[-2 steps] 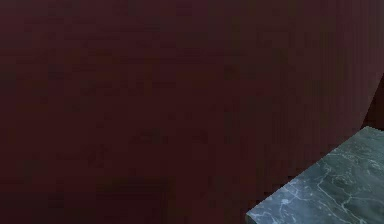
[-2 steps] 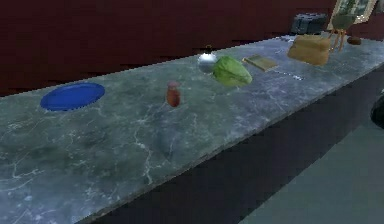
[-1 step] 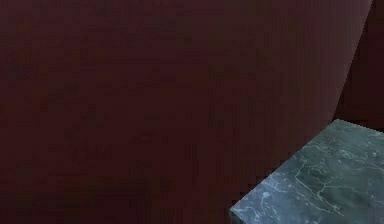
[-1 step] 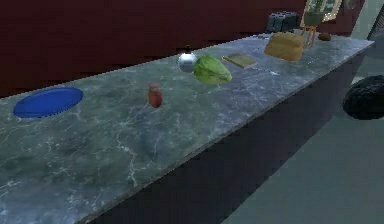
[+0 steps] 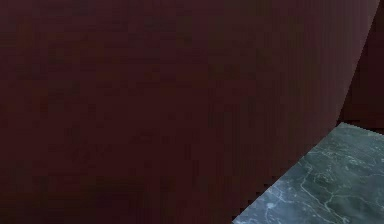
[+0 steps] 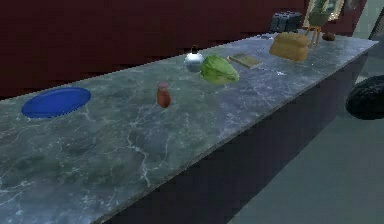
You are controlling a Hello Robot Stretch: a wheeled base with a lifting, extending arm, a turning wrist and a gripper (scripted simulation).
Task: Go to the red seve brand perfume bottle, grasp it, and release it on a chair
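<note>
This looks like a kitchen in a home, because a long grey-green marble counter [image 6: 120, 140] holds a round blue plate [image 6: 56, 101], a leafy green head of lettuce [image 6: 220, 70] and a tan loaf of bread [image 6: 290, 46] by a dark red wall [image 6: 90, 35].

forward view: dim, wall [image 5: 150, 100] dark | arm side view: countertop [image 6: 120, 140] evenly lit, soft sheen

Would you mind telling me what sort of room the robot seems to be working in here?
Most likely a kitchen. A long marble-patterned countertop carries a blue plate, a green lettuce-like head and a loaf of bread, all things that belong with food preparation.
</note>
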